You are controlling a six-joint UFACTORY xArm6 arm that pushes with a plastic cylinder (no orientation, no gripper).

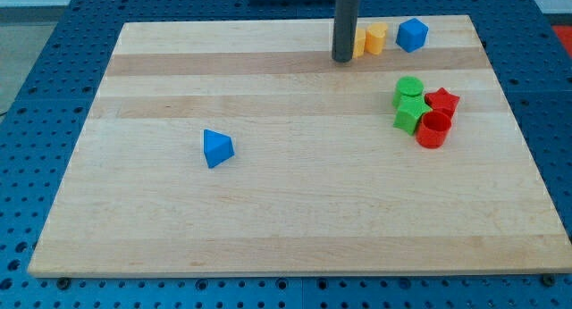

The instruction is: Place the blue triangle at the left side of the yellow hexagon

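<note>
Left of centre, you see the small blue triangle block [217,148] sitting alone on the pale wooden board [134,220], well apart from the goal, so the push isn't done. At upper right, my tip [344,58] is at the yellow hexagon block [374,37]. No fingers here, no containers either.

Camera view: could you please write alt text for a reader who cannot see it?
My tip rests at the board's top, touching the yellow blocks, far from the blue triangle lying alone left of centre. A blue block sits right of the yellow ones; green and red blocks cluster below.
</note>
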